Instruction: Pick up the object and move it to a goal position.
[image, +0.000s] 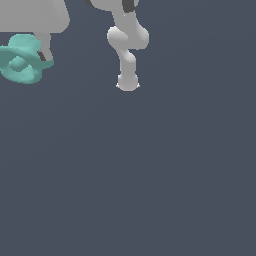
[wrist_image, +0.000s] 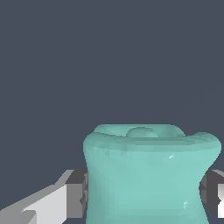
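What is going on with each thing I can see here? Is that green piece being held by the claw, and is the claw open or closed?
Teal object: sits between the two fingers, a pad at each side, so it looks gripped; whether it is lifted cannot be told.
Gripper: closed on the teal object.
Robot arm: bent, its upper part out of the exterior view's frame.

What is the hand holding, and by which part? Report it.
The hand holds the teal piece, its fingers pressed against the narrower waist on opposite sides, below the flared rim.
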